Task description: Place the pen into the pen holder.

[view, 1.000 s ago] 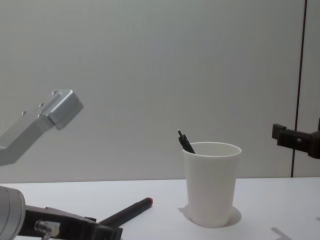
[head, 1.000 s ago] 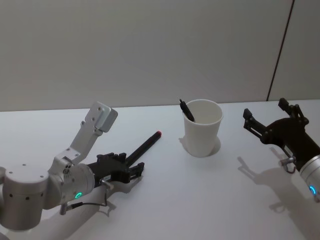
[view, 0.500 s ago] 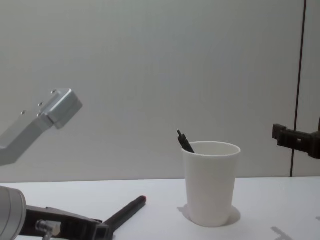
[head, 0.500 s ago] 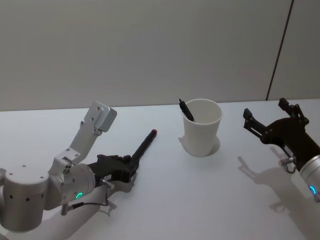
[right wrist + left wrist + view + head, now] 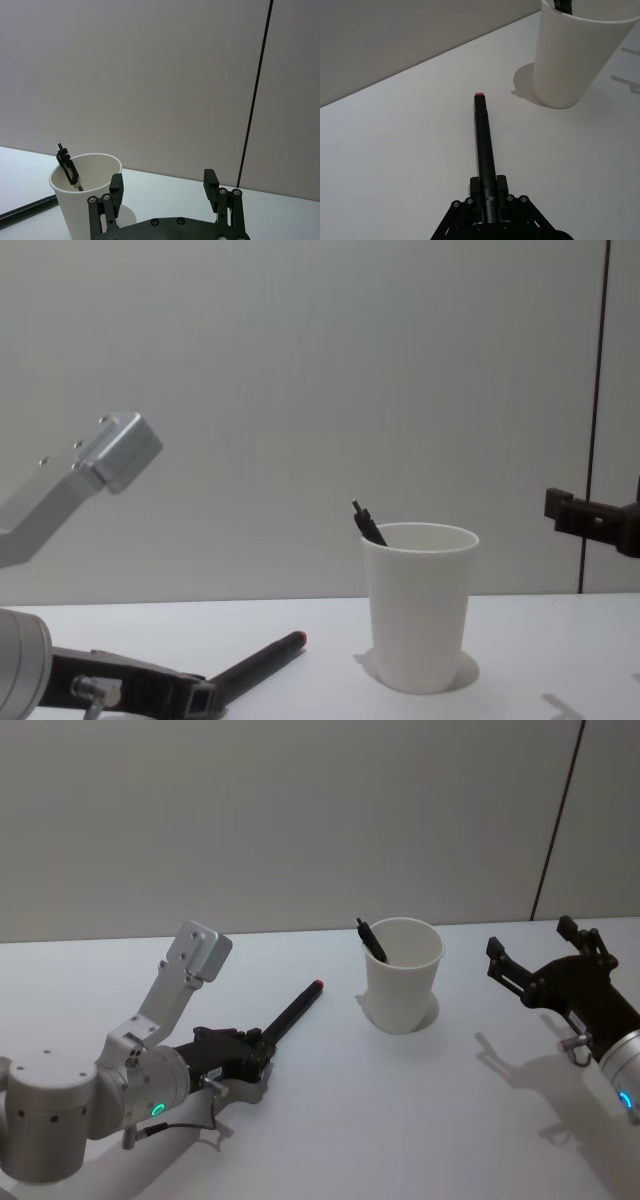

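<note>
The left tool [image 5: 487, 189] is clenched on the tail of the pen [image 5: 482, 140], low over the desk [image 5: 400, 1120] toward its near left corner. The red tip is aimed left of the paper cup [image 5: 402, 975], which stands nearer the far edge.

Here's the danger, I'd say: the grip sits right at the pen's end, so the long free length could swing or slip in the fingers once it's lifted. The paper cup looks light and tapered, and a nudge from the tip on its rim or wall may slide or topple it. A second pen [image 5: 372, 940] leans on the cup's left rim, right on the approach side, so a clash there could block the entry.

The right tool [image 5: 163, 181] hangs spread wide, idle, over the desk's right side.
</note>
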Tool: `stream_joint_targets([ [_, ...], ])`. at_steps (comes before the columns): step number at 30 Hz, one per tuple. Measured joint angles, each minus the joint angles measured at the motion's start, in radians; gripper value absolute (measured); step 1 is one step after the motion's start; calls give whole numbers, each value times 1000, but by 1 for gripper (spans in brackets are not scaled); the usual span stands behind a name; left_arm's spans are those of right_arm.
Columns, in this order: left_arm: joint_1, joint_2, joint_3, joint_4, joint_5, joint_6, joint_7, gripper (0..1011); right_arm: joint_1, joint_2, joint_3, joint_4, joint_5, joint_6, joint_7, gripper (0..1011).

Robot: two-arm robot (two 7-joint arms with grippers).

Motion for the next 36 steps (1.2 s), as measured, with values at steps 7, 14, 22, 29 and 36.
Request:
stream_joint_targets([
  [7,0,0,-2,0,-3,-4,3,180,0,0,0,0,0,0,0,1001],
  [14,12,5,-13,-9,-31,-48,39,181,0,0,0,0,0,0,0,1001],
  [22,35,16,-35,-32,-85,-135,101,181,0,0,0,0,0,0,0,1001],
  [29,60,28,-58,-57,-144,-239,142,182,0,0,0,0,0,0,0,1001],
  [36,84,43,-78,-82,-199,-348,142,182,0,0,0,0,0,0,0,1001],
])
